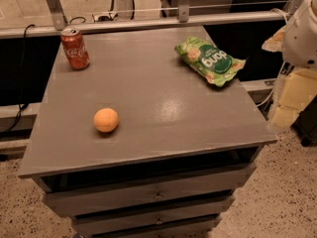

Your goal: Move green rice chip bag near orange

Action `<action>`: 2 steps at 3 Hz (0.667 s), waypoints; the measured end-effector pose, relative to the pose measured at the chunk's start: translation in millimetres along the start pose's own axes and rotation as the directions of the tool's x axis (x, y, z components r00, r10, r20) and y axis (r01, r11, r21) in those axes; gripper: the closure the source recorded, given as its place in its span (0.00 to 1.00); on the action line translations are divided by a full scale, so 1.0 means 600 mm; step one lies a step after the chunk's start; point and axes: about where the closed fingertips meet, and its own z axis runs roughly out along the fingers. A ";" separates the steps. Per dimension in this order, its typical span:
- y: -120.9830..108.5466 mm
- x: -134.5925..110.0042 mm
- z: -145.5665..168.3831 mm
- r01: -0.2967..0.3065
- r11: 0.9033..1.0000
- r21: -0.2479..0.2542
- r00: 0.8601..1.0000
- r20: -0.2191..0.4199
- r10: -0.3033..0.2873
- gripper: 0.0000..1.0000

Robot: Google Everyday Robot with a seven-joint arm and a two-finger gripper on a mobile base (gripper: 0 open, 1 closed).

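The green rice chip bag (210, 59) lies flat on the grey cabinet top (163, 108), at its back right corner. The orange (106, 120) sits on the front left part of the top, well apart from the bag. My gripper (290, 99) hangs at the right edge of the view, beside the cabinet and off its top, below the white arm housing (303, 31). It is to the right of the bag and touches nothing on the top.
A red soda can (75, 48) stands upright at the back left corner. The cabinet has several drawers (157, 195) in front. A metal rail (148, 21) runs behind it. Speckled floor (287, 202) lies to the right.
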 end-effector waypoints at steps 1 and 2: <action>0.000 0.000 0.000 0.000 1.000 0.000 1.000 0.000 0.000 0.00; -0.010 -0.005 0.018 0.001 1.000 0.003 1.000 0.018 -0.001 0.00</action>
